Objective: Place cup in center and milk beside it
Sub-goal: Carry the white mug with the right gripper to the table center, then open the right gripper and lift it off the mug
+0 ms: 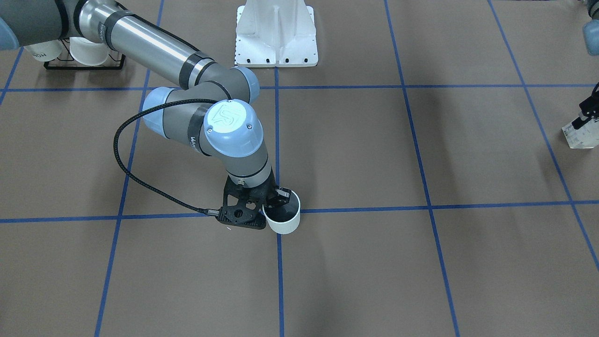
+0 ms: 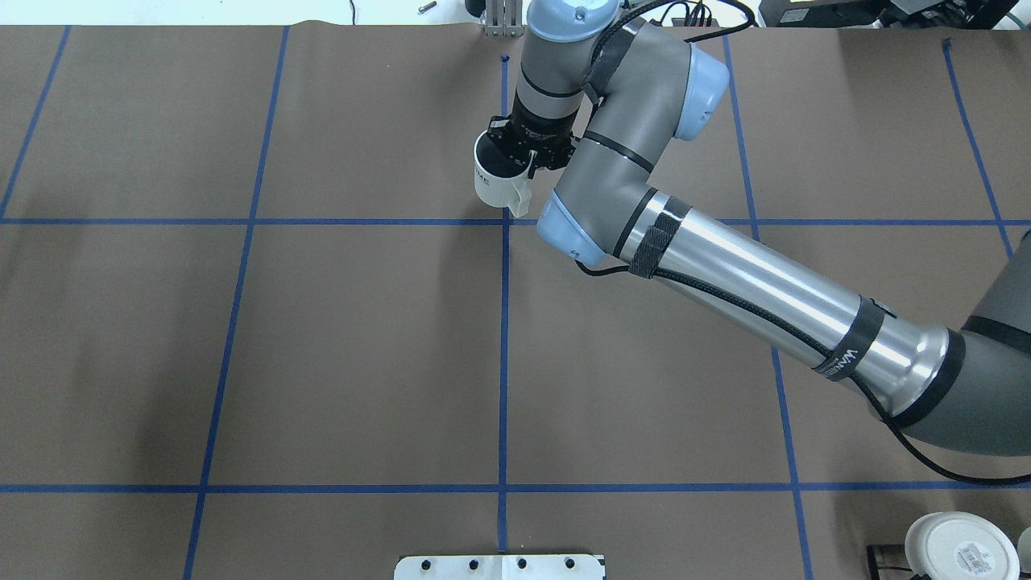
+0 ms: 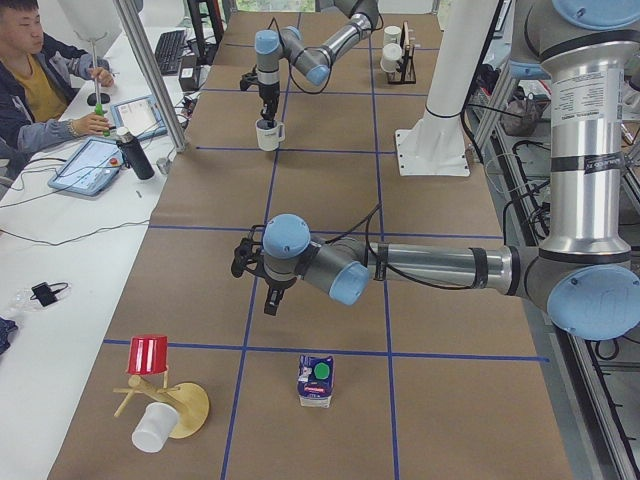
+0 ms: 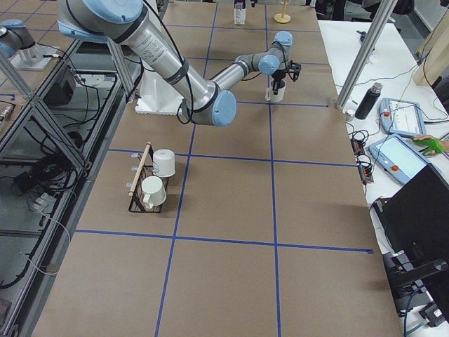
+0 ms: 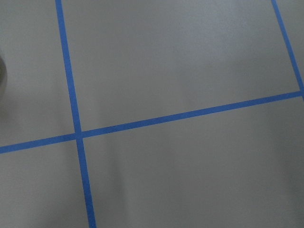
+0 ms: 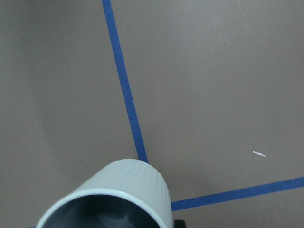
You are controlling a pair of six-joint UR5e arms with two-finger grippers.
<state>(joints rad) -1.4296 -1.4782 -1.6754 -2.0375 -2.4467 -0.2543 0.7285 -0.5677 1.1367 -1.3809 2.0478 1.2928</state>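
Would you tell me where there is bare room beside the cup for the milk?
Bare: the squares on the robot-left side of the cup, bordered by blue tape lines, both toward the pedestal and away from it. Crowded: its robot-right side, where the right gripper grips its rim and the arm looms above.

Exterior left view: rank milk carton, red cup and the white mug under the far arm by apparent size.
1. milk carton and red cup: about alike, carton slightly taller.
2. white mug: smallest, but farthest from the camera, so true size unsure.
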